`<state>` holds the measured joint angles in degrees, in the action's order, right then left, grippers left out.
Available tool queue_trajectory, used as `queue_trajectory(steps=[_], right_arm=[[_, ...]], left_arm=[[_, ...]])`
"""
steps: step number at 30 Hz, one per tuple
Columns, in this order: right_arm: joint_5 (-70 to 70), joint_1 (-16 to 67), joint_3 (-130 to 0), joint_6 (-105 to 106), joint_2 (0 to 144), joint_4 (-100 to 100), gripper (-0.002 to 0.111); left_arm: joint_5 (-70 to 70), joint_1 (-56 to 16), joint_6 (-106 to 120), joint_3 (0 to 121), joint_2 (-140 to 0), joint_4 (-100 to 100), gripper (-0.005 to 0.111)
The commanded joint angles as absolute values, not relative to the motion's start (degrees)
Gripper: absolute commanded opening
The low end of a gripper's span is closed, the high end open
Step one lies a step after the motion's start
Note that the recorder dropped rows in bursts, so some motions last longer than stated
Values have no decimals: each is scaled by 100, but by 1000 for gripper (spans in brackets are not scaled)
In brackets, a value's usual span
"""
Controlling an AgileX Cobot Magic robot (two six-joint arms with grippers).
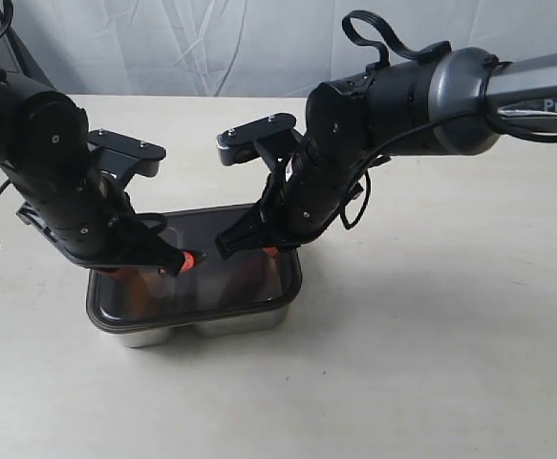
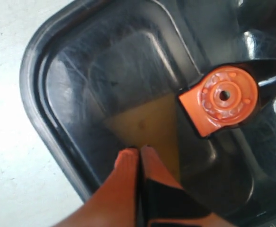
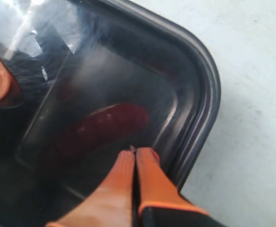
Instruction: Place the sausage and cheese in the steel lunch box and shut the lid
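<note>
Lid [image 1: 223,287] on lunch box [image 1: 211,328], lower centre | cheese [image 2: 147,123], sausage [image 3: 100,125] visible under lid | left pincer [image 2: 138,152], right pincer [image 3: 134,153]: fully closed, empty, tips over lid

A glossy, smoky see-through plastic lid [image 1: 211,287] with a smooth orange plastic valve [image 2: 224,97] covers a shiny, polished steel lunch box [image 1: 202,330] on a matt, pale table [image 1: 431,363], with wrinkled white cloth [image 1: 211,48] behind.

A pale cream worktop [image 1: 431,363] with a matte, faintly speckled surface fills most of the scene. Behind its far edge hangs a creased white sheet [image 1: 211,48]. The light is even, with soft, diffuse shadows on the worktop.
</note>
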<state>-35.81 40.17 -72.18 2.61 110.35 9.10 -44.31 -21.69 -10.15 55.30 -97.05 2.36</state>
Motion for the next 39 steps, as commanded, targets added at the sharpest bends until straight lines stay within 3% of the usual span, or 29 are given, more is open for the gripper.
queue_trajectory(steps=[1,9,13,17,24,39], right_arm=[[-3752,4001,-7115,298,10629,785,-1],[-4492,4001,-6873,286,8473,947,-1],[-3938,4001,-5682,283,6930,1126,-1],[-3220,4001,-4390,283,5747,1367,-1],[-2901,4001,-3566,283,5220,1577,-1],[-2862,4014,-3564,273,5184,1577,-1]], left_arm=[[-4586,-2155,-1189,5320,-9425,90,0],[-4103,-2574,-1189,5127,-6149,-106,0],[-3462,-3239,-1655,4520,-4285,-306,0],[-3477,-3324,-1774,3892,-3092,-290,0],[-3508,-3324,-1794,3387,-2668,-580,0],[-3600,-3324,-1779,3366,-2668,-392,0]])
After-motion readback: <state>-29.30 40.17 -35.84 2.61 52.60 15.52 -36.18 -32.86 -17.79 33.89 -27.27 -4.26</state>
